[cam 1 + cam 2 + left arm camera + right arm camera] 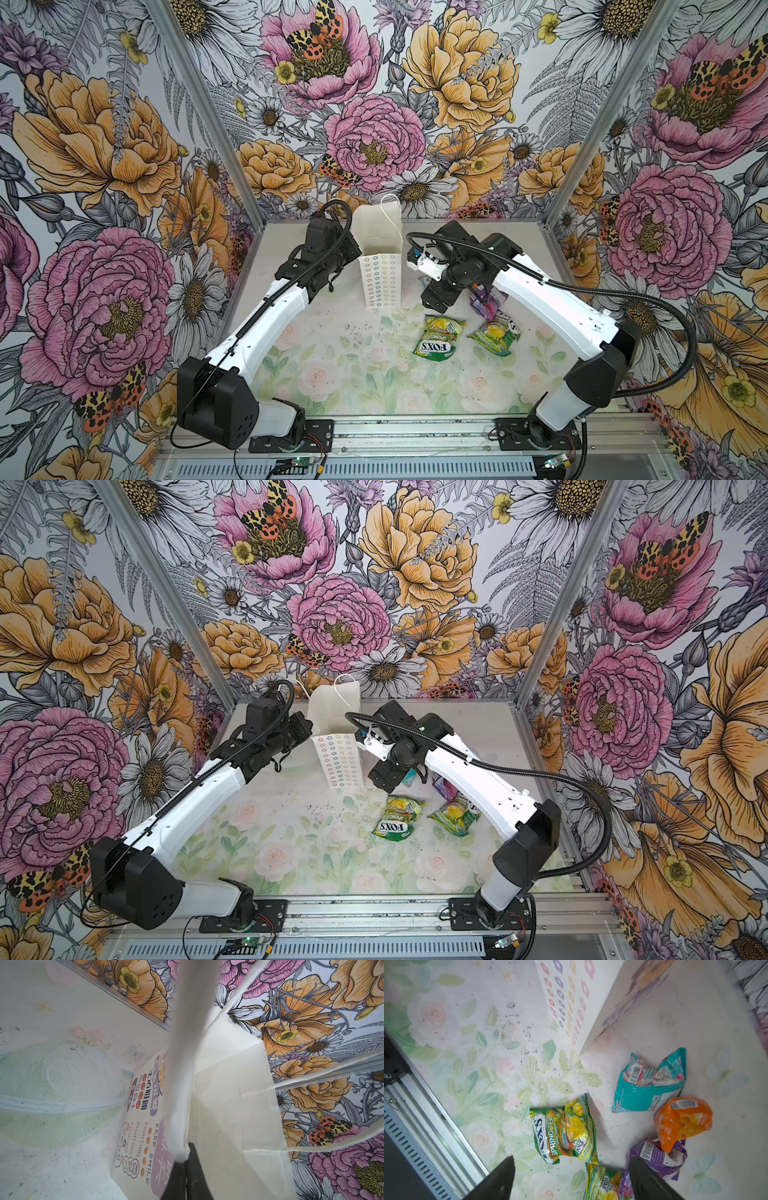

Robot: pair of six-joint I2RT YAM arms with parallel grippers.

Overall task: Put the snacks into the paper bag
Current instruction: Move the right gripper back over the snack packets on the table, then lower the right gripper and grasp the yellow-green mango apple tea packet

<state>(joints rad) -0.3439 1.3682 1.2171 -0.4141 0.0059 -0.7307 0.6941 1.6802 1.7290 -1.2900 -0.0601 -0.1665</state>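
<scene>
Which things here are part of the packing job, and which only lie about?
Job: paper bag, held at its rim by the left gripper; FOX'S packet; second yellow-green packet; teal packet; orange packet; purple packet.

Only lying about: dark specks on the floral mat; metal rail at the front.

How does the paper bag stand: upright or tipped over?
Upright: the bag stands on its base, mouth open upward; the left gripper is shut on its rim.

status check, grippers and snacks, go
left gripper shut on bag edge, bag upright. right gripper open over snacks, none held. five snacks visible outside bag. nothing blocking bag mouth.
</scene>
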